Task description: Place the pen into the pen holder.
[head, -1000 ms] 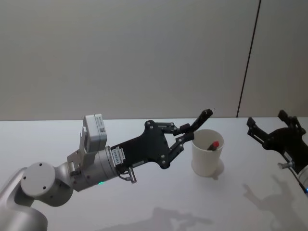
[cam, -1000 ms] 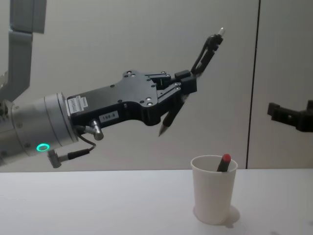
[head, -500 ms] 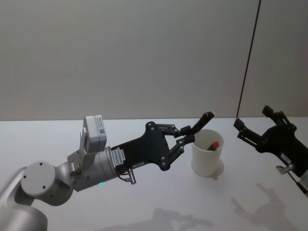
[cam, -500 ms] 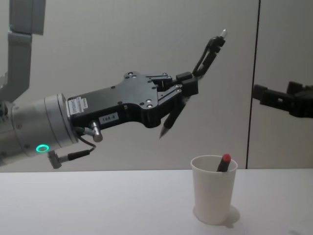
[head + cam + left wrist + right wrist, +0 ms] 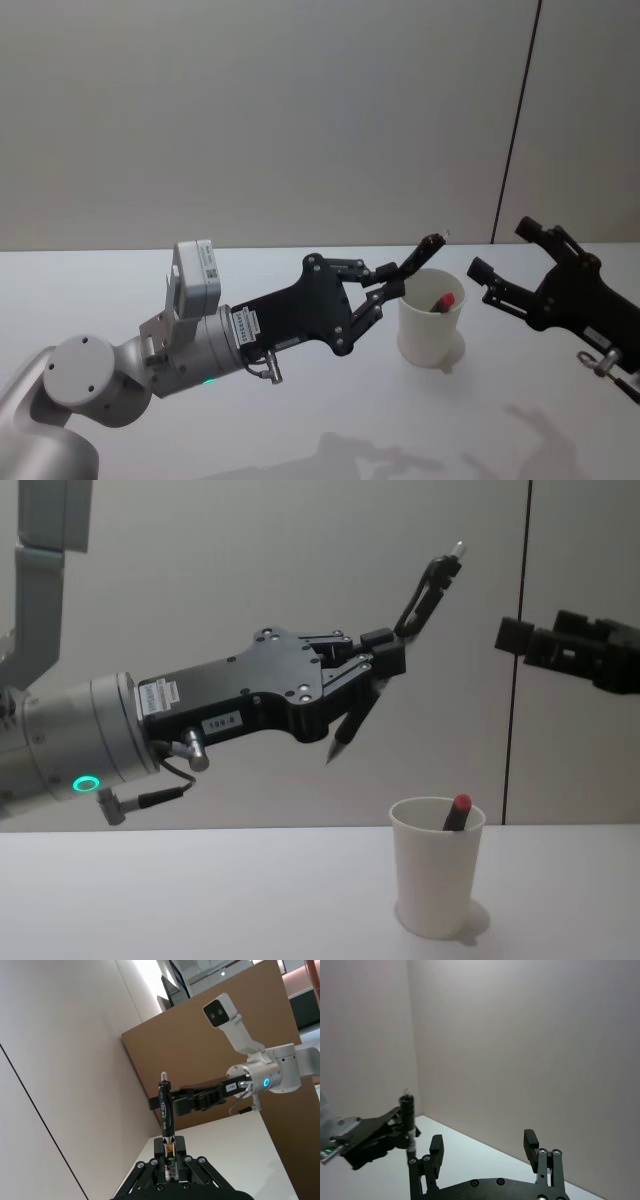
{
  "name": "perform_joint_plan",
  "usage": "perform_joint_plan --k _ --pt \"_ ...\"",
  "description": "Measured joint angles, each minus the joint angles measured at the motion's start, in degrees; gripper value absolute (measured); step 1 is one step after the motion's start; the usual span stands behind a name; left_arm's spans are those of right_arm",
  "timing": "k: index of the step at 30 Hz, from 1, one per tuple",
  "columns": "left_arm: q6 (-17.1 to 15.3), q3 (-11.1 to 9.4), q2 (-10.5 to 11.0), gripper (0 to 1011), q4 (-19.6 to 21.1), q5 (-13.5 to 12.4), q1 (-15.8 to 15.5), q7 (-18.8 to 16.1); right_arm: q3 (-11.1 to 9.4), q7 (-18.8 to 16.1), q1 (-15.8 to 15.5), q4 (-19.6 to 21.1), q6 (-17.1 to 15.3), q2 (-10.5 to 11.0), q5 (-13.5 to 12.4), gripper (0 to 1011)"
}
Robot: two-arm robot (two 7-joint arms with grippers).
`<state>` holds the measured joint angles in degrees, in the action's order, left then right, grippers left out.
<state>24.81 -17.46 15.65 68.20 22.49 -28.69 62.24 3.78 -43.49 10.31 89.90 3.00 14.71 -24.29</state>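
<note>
A pale grey wall with one dark vertical seam backs a plain white surface. In the head view the pen holder, a white paper cup, stands upright on the surface at about 4 o'clock from the picture's middle. A red-tipped pen leans inside it, its tip showing above the rim on the 3 o'clock side.

The left tool reaches in from 8 o'clock and hangs in the air. Its fingers are closed on a black pen, pinched near the middle of its barrel. In the chest view the pen is tilted: its upper end points to 1 o'clock, and its lower tip points to 7 o'clock. That lower tip sits at 10 o'clock of the cup's rim, above it and well apart from it. In the left wrist view the barrel shows white lettering.

The right tool is held in the air at 2 o'clock of the cup in the chest view. Its two fingers are spread wide with nothing between them.
</note>
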Motion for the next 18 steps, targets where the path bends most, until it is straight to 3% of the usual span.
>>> perform_joint_plan --k 18 --pt "-0.01 0.0 0.01 129 -0.08 0.0 -0.04 0.14 -0.11 -17.28 2.89 -1.97 -0.8 2.8 -6.49 1001"
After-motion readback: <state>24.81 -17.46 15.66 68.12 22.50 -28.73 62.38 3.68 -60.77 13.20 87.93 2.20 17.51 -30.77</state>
